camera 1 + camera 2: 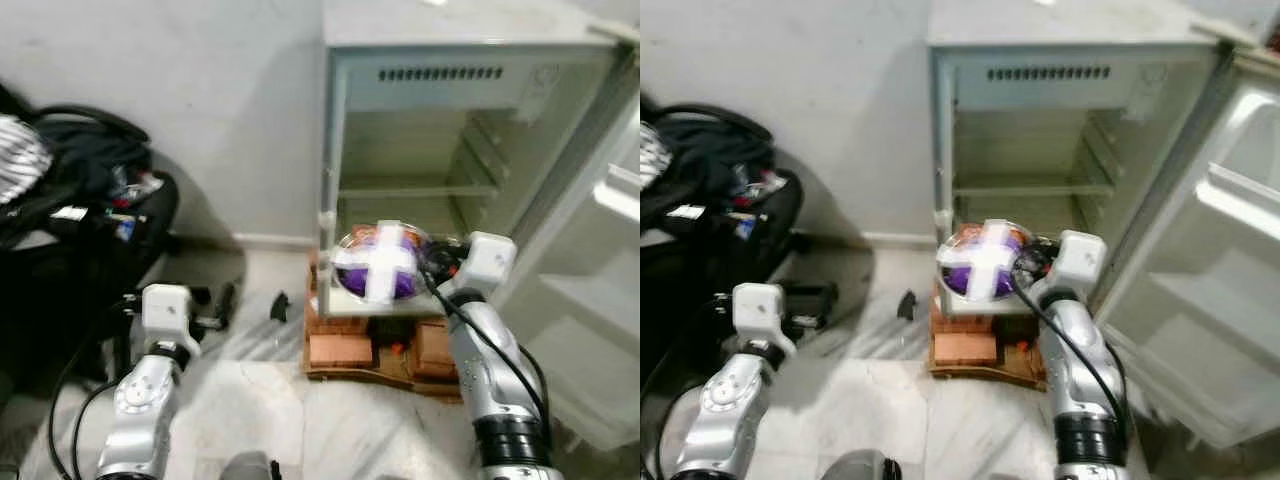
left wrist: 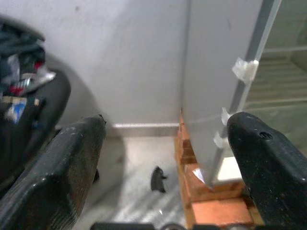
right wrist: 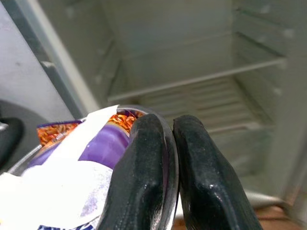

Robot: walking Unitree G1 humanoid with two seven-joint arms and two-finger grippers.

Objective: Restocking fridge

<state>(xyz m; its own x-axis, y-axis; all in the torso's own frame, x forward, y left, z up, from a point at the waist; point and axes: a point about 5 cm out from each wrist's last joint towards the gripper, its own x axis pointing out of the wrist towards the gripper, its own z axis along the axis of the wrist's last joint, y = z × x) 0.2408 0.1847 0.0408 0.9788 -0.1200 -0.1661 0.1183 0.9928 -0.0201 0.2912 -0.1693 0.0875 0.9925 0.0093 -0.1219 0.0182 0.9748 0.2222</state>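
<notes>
Pinched tight on the metal rim of the bowl (image 3: 91, 158), two glossy black fingers (image 3: 144, 177) of the right gripper (image 3: 170, 143), one on each side of the thin edge. Held at the front lower edge of the open fridge (image 1: 450, 130), just before its bottom shelf. Round and shiny, with a purple and orange packet inside, crossed over by two wide strips of white tape. Behind the fingers, a white boxy wrist, then the silver right arm (image 1: 490, 370) bent at the elbow and reaching forward and up, with a black cable running along it.

Spread wide on nothing, the thick rubbery fingers (image 2: 72, 158) of the left gripper (image 2: 165, 143), pointed at the wall corner beside the fridge. Left arm (image 1: 140, 400) low and bent, near the bottom left of the head views.

Under the fridge, a stack of red bricks (image 1: 340, 345), rough and rectangular. Pale marble-like floor (image 1: 250, 410), with a small black piece (image 1: 279, 306) lying near the bricks. At the far left, dark bags (image 1: 70, 190) in a heap.

From the right wrist, ribbed white shelves (image 3: 201, 91) inside the fridge; from the left wrist, bits of tape (image 2: 244, 69) on the fridge edge; from the head, the door (image 1: 590, 280) swung open to the right.
</notes>
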